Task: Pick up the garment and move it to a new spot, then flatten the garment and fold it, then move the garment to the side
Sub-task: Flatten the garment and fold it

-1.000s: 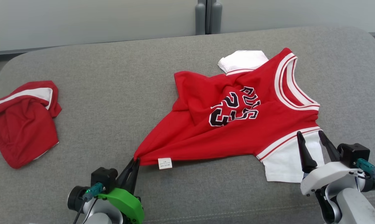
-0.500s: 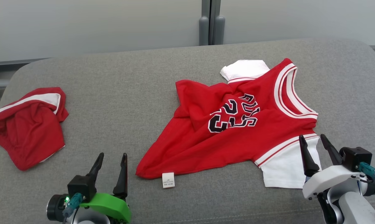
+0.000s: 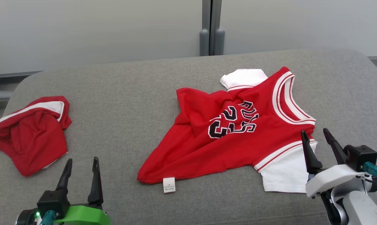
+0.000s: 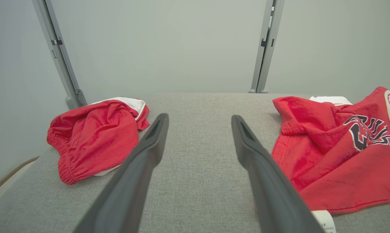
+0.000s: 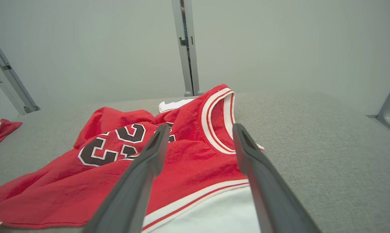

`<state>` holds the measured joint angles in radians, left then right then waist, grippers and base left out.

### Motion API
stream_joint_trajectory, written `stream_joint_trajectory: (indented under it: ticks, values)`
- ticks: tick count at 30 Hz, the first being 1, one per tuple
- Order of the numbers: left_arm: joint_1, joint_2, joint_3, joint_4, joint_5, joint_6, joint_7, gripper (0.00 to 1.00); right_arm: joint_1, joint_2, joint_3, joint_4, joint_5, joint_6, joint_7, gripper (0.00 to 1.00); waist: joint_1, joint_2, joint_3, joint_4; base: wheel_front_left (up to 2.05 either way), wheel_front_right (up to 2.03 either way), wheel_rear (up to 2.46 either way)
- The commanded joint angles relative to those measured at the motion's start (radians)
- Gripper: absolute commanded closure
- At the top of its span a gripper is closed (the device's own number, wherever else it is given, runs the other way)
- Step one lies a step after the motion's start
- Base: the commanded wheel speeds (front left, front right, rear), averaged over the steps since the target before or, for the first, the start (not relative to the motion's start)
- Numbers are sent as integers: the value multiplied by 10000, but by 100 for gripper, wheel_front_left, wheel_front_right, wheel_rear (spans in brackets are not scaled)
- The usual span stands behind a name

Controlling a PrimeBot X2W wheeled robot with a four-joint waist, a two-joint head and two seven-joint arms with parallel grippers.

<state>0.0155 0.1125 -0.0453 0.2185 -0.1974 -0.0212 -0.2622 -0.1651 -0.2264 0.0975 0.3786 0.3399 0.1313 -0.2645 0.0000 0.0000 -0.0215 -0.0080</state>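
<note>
From the head view, the red number 23 jersey is lying crumpled on the grey fabric-covered table, right of centre. Its long axis is running diagonally from the hem corner with the white label at the near left to the striped neckline at the far right. The left claw is hanging with its fingers spread and gripping nothing, well left of that hem corner, between it and the red shorts. The right claw is also standing spread and empty, right at the jersey's near white sleeve, so it is looking like the nearer arm.

The left wrist view is showing the left claw pointing at bare table, with the jersey lying off to its right and the shorts to its left.

In the right wrist view, the right claw is straddling the line towards the neckline, with the jersey lying directly ahead and beneath the fingers. Flattening probably calls for the left claw to be swinging rightward to the hem.
</note>
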Motion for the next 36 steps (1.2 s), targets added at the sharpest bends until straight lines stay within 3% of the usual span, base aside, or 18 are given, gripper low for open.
stream_joint_trajectory:
  ticks: [1,10,21,26,36]
  values:
    - [147,68,98,-100,77,-12,-15,0,154,-61,-59,-79,-114,-11,-20,0,0,0,-69,-54,0,0,0]
    - [918,57,1009,-873,369,180,-15,0,824,-246,-646,-572,-510,-11,-20,0,0,0,-353,-298,0,0,0]
    - [1348,287,1082,-1021,778,76,-15,0,1382,-349,-391,-1056,-131,-11,219,0,0,0,-387,-458,0,0,0]
    - [1361,417,766,-1115,647,-523,-15,0,1435,-418,-289,-1187,-19,-13,291,0,0,0,-375,-397,0,0,0]
    - [1242,307,708,-1166,541,-669,-15,0,1435,-470,-142,-1253,14,-13,306,0,0,0,-352,-340,0,0,0]
